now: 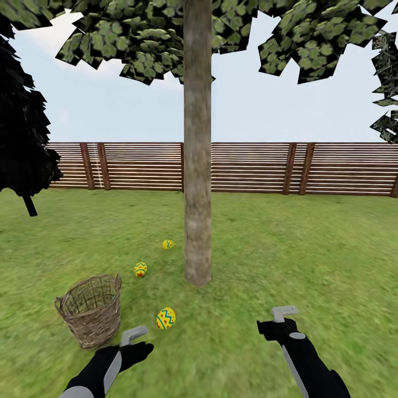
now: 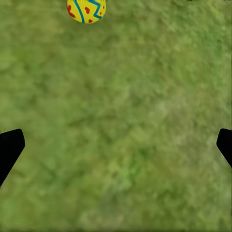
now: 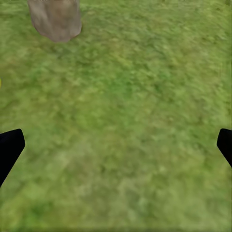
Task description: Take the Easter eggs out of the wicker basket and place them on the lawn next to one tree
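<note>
The three Easter eggs lie on the lawn left of the tree: one farthest back, one in the middle, and one nearest me. That nearest egg also appears in the left wrist view, beyond the fingers. The wicker basket stands upright left of the eggs, and the part of its inside that I can see is bare. My left gripper hangs open over grass just short of the nearest egg. My right gripper is open over grass right of the trunk base.
A brown slatted fence closes the garden behind the tree. A dark cone-shaped tree stands at the far left. Open grass spreads to the right and in front of me.
</note>
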Available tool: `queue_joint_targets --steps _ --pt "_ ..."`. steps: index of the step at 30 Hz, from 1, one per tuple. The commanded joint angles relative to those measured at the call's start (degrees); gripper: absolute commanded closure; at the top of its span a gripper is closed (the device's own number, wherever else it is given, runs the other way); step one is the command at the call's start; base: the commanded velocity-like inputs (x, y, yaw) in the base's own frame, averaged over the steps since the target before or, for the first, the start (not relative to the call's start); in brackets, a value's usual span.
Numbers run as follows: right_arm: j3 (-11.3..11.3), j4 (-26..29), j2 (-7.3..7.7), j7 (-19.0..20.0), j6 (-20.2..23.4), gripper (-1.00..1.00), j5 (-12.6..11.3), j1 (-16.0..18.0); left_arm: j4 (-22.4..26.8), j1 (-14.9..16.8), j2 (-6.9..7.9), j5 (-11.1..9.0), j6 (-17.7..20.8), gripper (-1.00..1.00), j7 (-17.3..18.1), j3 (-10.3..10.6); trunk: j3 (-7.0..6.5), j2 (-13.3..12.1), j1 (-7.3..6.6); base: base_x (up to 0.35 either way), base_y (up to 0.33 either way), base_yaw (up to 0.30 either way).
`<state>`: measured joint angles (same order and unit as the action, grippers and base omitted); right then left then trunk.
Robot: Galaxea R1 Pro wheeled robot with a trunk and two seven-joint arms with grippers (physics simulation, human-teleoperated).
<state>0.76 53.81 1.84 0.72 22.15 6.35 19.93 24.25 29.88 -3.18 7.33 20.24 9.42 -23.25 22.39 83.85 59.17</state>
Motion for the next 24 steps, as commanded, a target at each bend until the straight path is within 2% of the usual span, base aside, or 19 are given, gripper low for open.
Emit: queue_joint_targets --steps 1,10,24 --pt "-0.01 0.05 0.0 0.08 0.3 -1.0 0.58 0.03 0.09 -0.01 0.06 0.6 0.15 -1.0 0.44 -0.48 -0.11 -0.37 -0.23 0.0 0.0 0.0" --pt "0.01 -0.02 0.01 0.08 0.18 -1.0 0.59 0.02 -0.23 -0.32 0.29 0.5 -1.41 -1.0 0.48 -0.48 -1.73 -3.98 -2.2 0.0 0.0 0.0" --pt "0.01 -1.64 0.08 0.08 0.03 -1.0 0.6 0.03 -0.26 -0.44 0.36 0.51 -1.6 -1.0 0.45 -0.48 -4.24 -9.6 -5.28 0.0 0.0 0.0"
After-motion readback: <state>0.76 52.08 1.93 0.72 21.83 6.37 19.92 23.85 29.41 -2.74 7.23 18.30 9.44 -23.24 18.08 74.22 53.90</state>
